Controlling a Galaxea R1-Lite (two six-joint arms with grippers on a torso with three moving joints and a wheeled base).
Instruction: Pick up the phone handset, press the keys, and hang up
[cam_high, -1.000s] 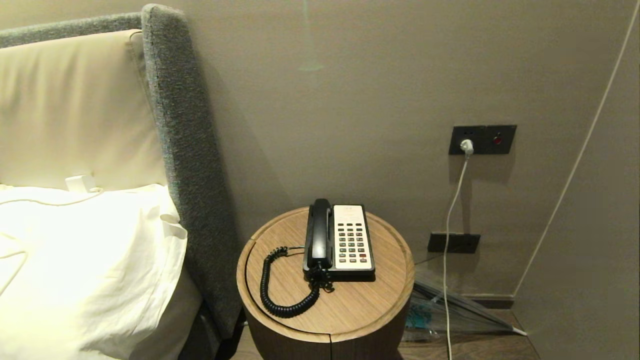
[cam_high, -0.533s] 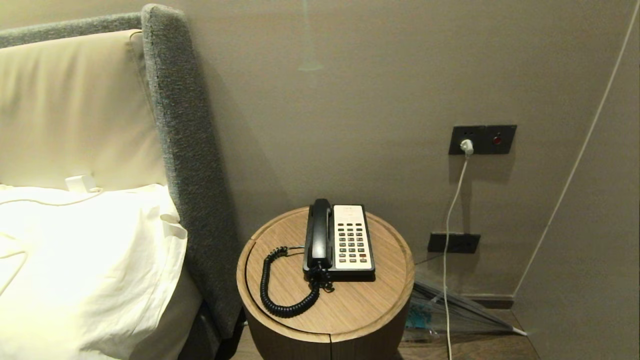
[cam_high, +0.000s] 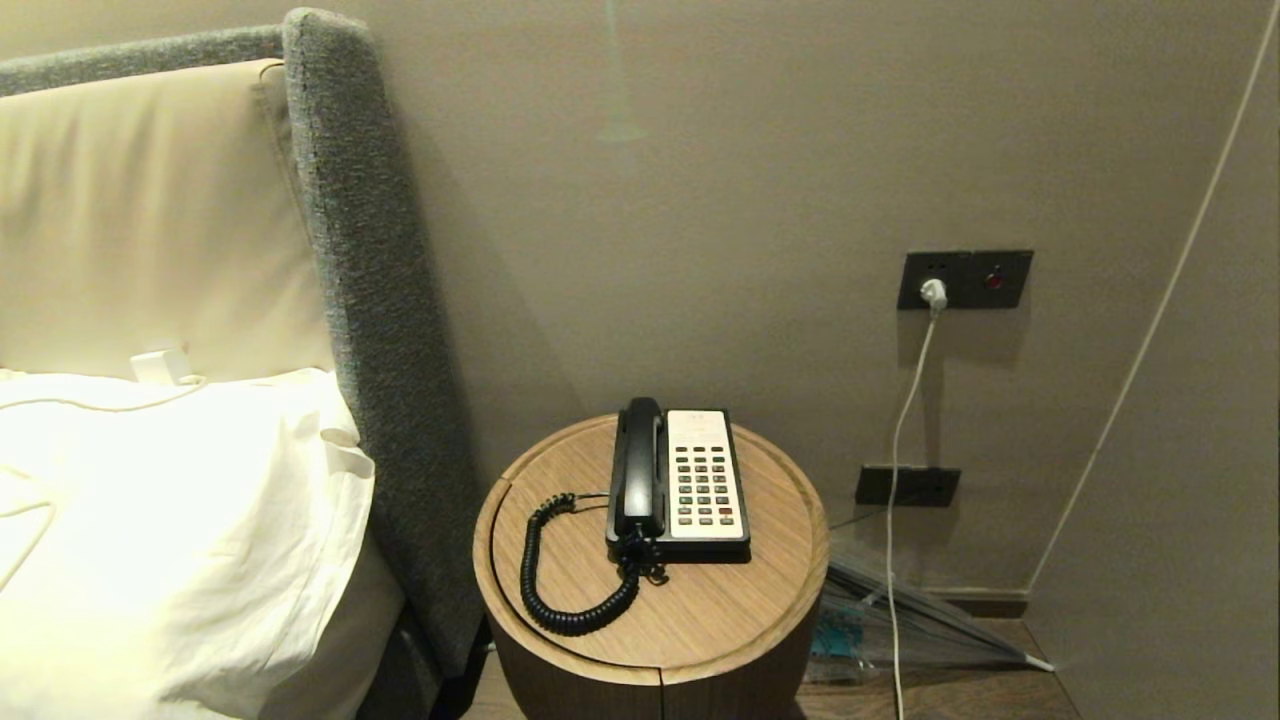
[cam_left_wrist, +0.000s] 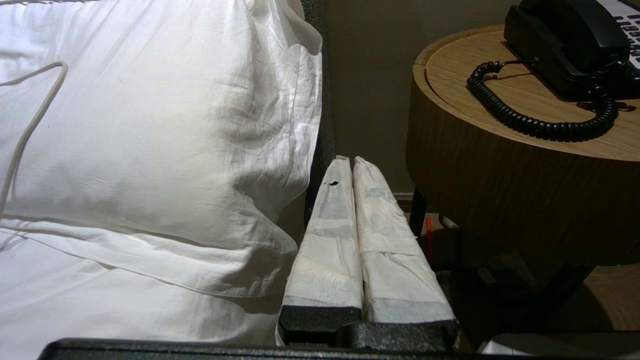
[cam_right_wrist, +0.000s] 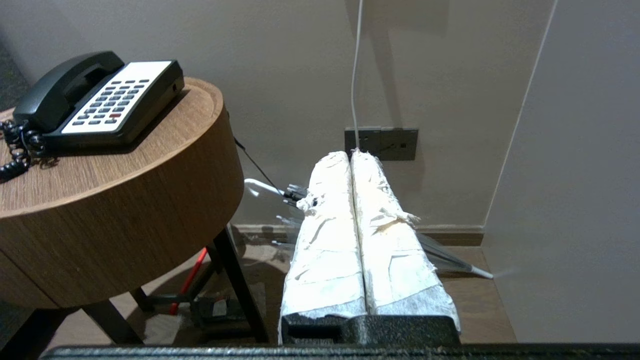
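Observation:
The black phone handset (cam_high: 637, 468) (cam_right_wrist: 65, 87) lies in its cradle on the left side of the phone base (cam_high: 700, 480), whose white face carries the keys (cam_high: 702, 485) (cam_right_wrist: 107, 102). Its coiled cord (cam_high: 560, 590) (cam_left_wrist: 540, 125) loops over the round wooden table (cam_high: 700, 620). Neither arm shows in the head view. My left gripper (cam_left_wrist: 348, 161) hangs shut and empty, low between the bed and the table. My right gripper (cam_right_wrist: 350, 154) is shut and empty too, below table height on the table's right.
A white pillow (cam_high: 170, 520) and a grey padded headboard (cam_high: 370, 300) stand close to the table's left. A white charger cable (cam_high: 900, 440) drops from a wall socket (cam_high: 965, 278). A folded umbrella (cam_high: 900, 625) lies on the floor at the right.

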